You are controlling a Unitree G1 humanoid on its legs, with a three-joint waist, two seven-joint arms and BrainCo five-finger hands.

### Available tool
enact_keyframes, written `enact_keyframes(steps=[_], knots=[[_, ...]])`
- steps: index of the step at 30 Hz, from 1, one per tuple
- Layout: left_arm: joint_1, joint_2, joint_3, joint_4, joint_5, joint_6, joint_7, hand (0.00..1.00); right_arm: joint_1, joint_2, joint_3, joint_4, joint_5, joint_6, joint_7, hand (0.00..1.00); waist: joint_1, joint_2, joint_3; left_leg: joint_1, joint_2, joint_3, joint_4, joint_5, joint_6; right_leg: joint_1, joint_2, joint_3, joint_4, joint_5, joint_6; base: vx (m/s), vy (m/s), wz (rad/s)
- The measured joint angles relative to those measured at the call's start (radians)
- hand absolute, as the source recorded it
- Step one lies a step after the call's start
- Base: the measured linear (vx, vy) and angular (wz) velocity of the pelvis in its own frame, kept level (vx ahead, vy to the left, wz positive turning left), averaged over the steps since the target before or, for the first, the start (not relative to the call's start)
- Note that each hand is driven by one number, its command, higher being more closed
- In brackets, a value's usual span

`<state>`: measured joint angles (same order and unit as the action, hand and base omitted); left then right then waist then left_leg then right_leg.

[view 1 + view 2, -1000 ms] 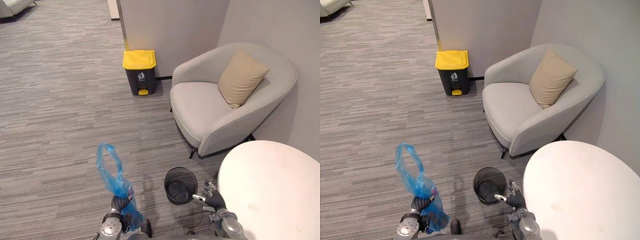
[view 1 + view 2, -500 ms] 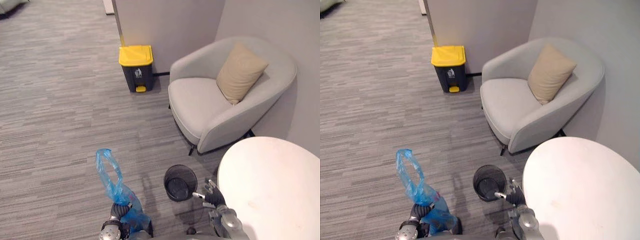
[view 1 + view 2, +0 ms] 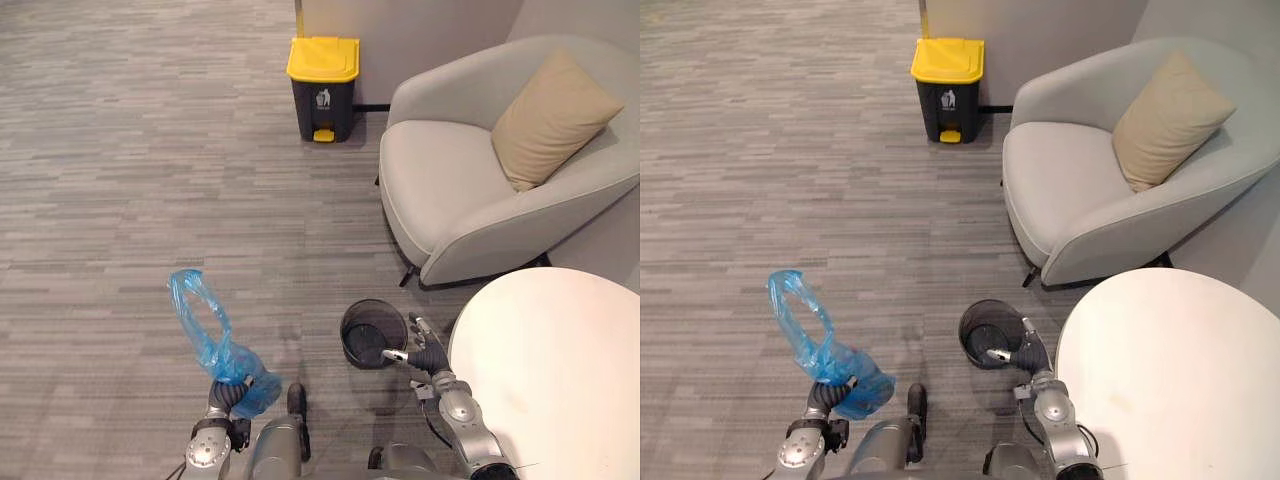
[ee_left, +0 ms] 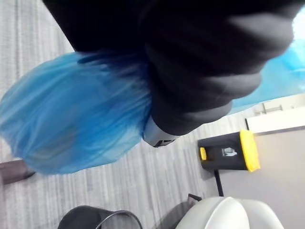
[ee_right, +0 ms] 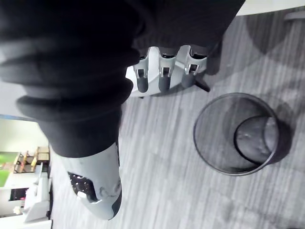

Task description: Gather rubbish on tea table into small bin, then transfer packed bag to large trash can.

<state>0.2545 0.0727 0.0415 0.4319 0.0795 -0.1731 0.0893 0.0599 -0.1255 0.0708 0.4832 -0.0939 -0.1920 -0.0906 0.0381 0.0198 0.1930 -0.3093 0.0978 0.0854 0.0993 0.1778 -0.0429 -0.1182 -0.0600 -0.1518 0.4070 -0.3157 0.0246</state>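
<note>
Left hand [image 3: 222, 398]: fingers closed round the neck of the blue bag [image 3: 212, 345], which is held off the floor to the left of the small bin [image 3: 352, 350]. Right hand [image 3: 426, 356]: fingers relaxed and empty, just right of the small bin, between it and the tabletop [image 3: 560, 380]. The large trash can [image 3: 322, 88] stands well beyond the small bin.

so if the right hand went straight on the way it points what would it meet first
Probably the small mesh bin, just ahead of the right hand; height is unclear, so it may pass over.
</note>
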Motion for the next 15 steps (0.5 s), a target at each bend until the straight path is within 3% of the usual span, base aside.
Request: enact_keyframes(steps=[2, 3, 4, 6, 8, 9, 12, 13, 15], knots=[[0.003, -0.002, -0.017, -0.03, -0.002, 0.0, 0.002, 1.0, 0.013, -0.013, -0.004, 0.0, 0.0, 0.001, -0.007, 0.0, -0.001, 0.02, 0.005, -0.005, 0.024, -0.018, -0.066, 0.008, -0.031, -0.026, 0.027, -0.038, 0.013, 0.017, -0.028, -0.27, -0.149, 0.5], [-0.014, 0.007, -0.029, -0.03, -0.009, 0.0, 0.003, 1.0, 0.022, -0.009, -0.016, 0.001, 0.0, 0.003, -0.017, 0.0, -0.004, 0.012, 0.007, -0.032, 0.026, 0.021, -0.056, -0.095, -0.06, -0.028, 0.02, -0.082, -0.029, 0.041, -0.051, -0.31, -0.134, 0.98], [-0.04, 0.011, -0.041, -0.032, -0.009, 0.0, 0.001, 1.0, 0.021, 0.004, -0.038, -0.002, 0.001, 0.003, -0.022, 0.0, -0.025, -0.008, 0.021, -0.084, 0.027, 0.08, 0.066, -0.115, -0.019, -0.032, -0.016, -0.135, -0.047, 0.056, -0.062, -0.24, -0.091, 1.13], [-0.037, 0.01, -0.048, -0.033, -0.009, 0.0, 0.001, 1.0, 0.033, 0.0, -0.062, -0.003, 0.003, 0.003, -0.03, 0.0, -0.041, -0.015, 0.022, -0.084, 0.03, 0.134, 0.258, -0.155, 0.025, -0.027, -0.049, -0.18, -0.051, 0.064, -0.067, -0.18, -0.068, 0.99], [-0.033, 0.011, -0.055, -0.033, -0.009, 0.0, 0.0, 1.0, 0.055, -0.013, -0.07, -0.002, 0.004, 0.003, -0.041, 0.0, -0.053, 0.005, 0.008, -0.013, 0.068, 0.179, 0.338, -0.231, 0.02, -0.009, -0.051, -0.24, -0.085, 0.079, -0.065, -0.11, 0.0, 0.96], [-0.046, 0.012, -0.06, -0.029, -0.009, -0.001, 0.001, 1.0, 0.058, -0.01, -0.083, 0.003, 0.004, 0.003, -0.042, 0.0, -0.057, 0.013, 0.003, 0.058, 0.079, 0.222, 0.294, -0.288, 0.008, -0.008, -0.053, -0.274, -0.102, 0.097, -0.059, -0.05, 0.042, 0.79], [-0.071, 0.018, -0.075, -0.009, -0.009, -0.001, 0.0, 1.0, 0.057, 0.005, -0.111, 0.011, 0.004, 0.004, -0.041, 0.0, -0.066, 0.026, -0.005, 0.141, 0.064, 0.252, 0.114, -0.274, -0.013, 0.01, -0.044, -0.32, -0.154, 0.134, -0.045, -0.03, 0.058, 0.56], [-0.08, 0.026, -0.081, 0.013, -0.009, 0.001, -0.001, 1.0, 0.053, 0.024, -0.118, 0.018, 0.004, 0.004, -0.041, 0.0, -0.065, 0.009, -0.008, 0.164, 0.048, 0.246, 0.064, -0.24, -0.014, 0.033, -0.044, -0.333, -0.193, 0.17, -0.04, -0.02, 0.113, 0.28], [-0.062, 0.035, -0.08, 0.013, -0.008, 0.001, -0.002, 1.0, 0.06, 0.042, -0.123, 0.023, 0.004, 0.004, -0.04, 0.0, -0.067, -0.01, -0.02, 0.195, 0.03, 0.245, 0.043, -0.235, -0.012, 0.075, -0.047, -0.336, -0.238, 0.188, -0.022, 0.0, 0.128, 0.13]])
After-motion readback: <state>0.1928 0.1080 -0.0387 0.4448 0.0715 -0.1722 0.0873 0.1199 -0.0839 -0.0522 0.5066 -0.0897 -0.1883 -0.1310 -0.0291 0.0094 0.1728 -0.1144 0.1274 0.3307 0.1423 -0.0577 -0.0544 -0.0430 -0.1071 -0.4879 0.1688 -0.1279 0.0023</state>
